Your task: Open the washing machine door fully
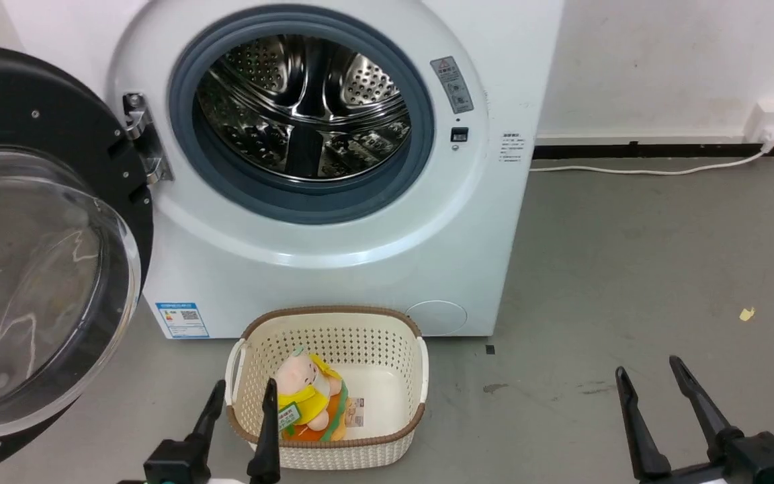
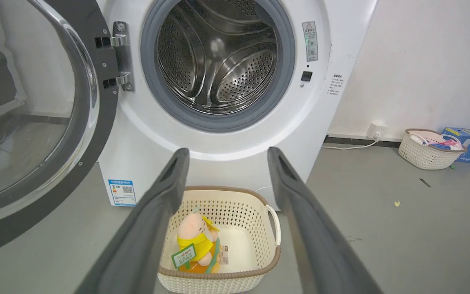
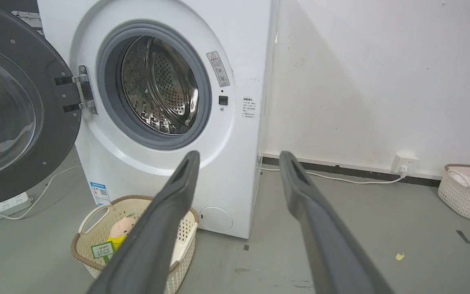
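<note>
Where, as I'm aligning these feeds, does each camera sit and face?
Head view: on the head, looking forward and down at the washing machine, its open door and a basket; left hand and right hand at bottom.
Left wrist view: left wrist, facing the drum along own fingers.
Right wrist view: right wrist, facing the washing machine obliquely, own fingers.
All share the basket.

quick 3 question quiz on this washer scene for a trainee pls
1. True or false: the washing machine door is swung open.
2. What lies in the basket? A) towels B) plush toy C) bottle
3. Fill in: the left end effector and right end effector are both ___, holding nothing.
Key: 1 true; 2 B; 3 open.
</note>
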Tool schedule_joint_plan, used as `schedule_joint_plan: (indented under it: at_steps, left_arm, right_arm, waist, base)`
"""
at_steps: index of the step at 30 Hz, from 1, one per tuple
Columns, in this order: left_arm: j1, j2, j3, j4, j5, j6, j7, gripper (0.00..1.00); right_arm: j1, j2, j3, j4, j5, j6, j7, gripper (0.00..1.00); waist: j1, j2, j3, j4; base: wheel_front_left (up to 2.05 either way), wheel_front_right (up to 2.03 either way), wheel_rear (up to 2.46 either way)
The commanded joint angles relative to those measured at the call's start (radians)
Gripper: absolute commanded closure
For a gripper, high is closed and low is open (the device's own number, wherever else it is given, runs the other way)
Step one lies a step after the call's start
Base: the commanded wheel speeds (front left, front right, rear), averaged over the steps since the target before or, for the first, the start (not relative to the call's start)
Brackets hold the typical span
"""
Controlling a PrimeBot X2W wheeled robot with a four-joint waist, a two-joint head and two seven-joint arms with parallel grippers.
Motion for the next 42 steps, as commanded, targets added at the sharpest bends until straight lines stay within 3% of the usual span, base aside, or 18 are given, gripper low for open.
schedule_joint_plan:
  at_steps: [1,29,30,42]
  left_arm:
    - [0.015,0.001,-0.004,-0.002,0.004,0.004,-0.005,0.00]
    - [0.011,0.000,-0.036,0.030,0.006,0.008,-0.005,0.00]
    - [0.019,-0.001,-0.035,0.031,0.007,0.005,0.000,1.00]
    - [0.013,-0.001,-0.024,0.017,0.020,0.004,0.020,1.00]
  right_arm:
    - [0.011,0.005,-0.002,0.004,0.009,0.001,-0.004,0.00]
    - [0.024,0.005,-0.010,0.052,0.045,0.001,-0.004,0.00]
    - [0.022,0.000,-0.010,0.049,0.043,0.000,0.000,1.00]
    - [0.012,0.001,-0.007,0.046,0.038,0.000,0.020,1.00]
  waist:
    - [0.0001,0.0000,-0.003,-0.003]
    - [0.0001,0.0000,-0.002,0.009]
    - [0.0001,0.0000,-0.002,0.009]
    - [0.0001,0.0000,0.003,0.010]
  base:
    - [0.00,0.00,0.00]
    - [0.00,0.00,0.00]
    - [0.00,0.00,0.00]
    - [0.00,0.00,0.00]
